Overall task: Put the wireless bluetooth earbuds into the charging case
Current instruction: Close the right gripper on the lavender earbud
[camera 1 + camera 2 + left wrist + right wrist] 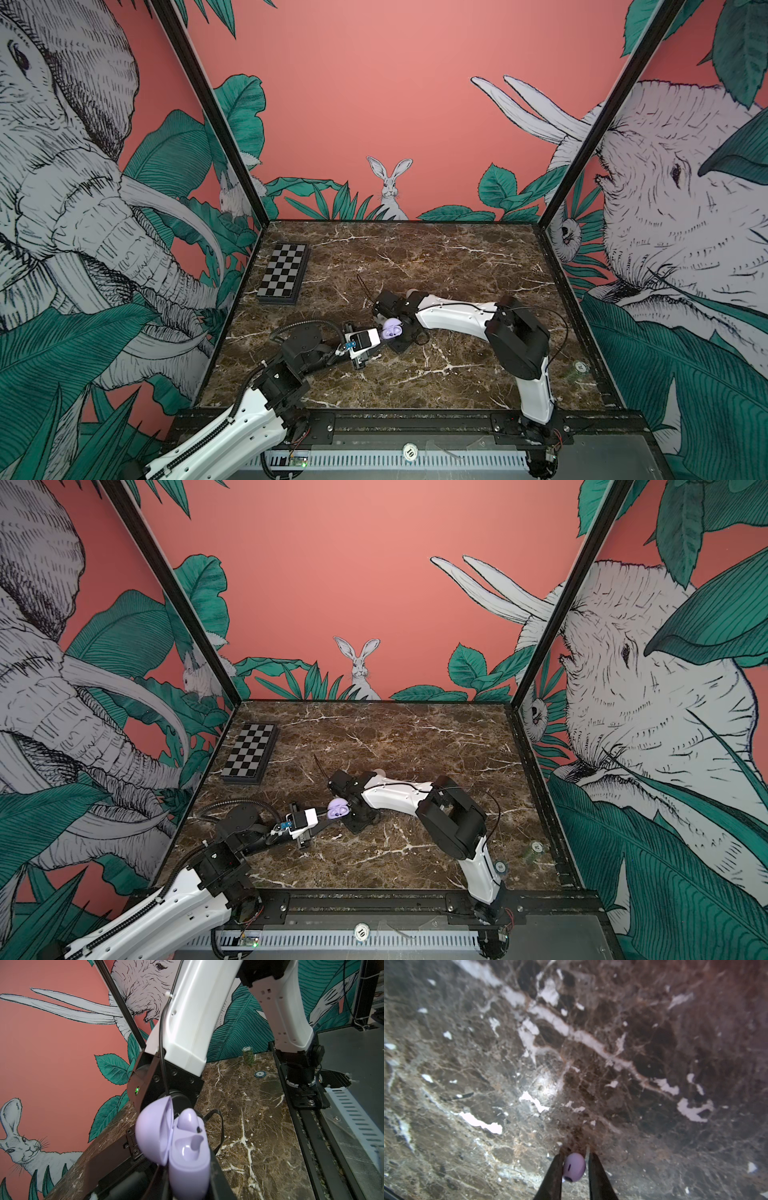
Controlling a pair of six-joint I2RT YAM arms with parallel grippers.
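Right wrist view is showing one lilac earbud (574, 1167) between the closing fingers of the right gripper (574, 1155), lying on the marble table (571, 1043). Judged handling: very light, rigid, glossy and rounded, so it is liable to slip or twist under a loose pinch. The bulb sides are not yet held. Which way its stem is pointing cannot be told.

Left gripper (187, 1184) is clamping the lower shell of the lilac charging case (187, 1159), with the lid (153, 1132) standing open. A second earbud (187, 1121) is sitting in one well, and the neighbouring well (192, 1146) is lying empty.

In both top views the two grippers are meeting near the table's centre. No brand is showing on bud or case. A round tag (409, 452) on the front rail is reading "10".
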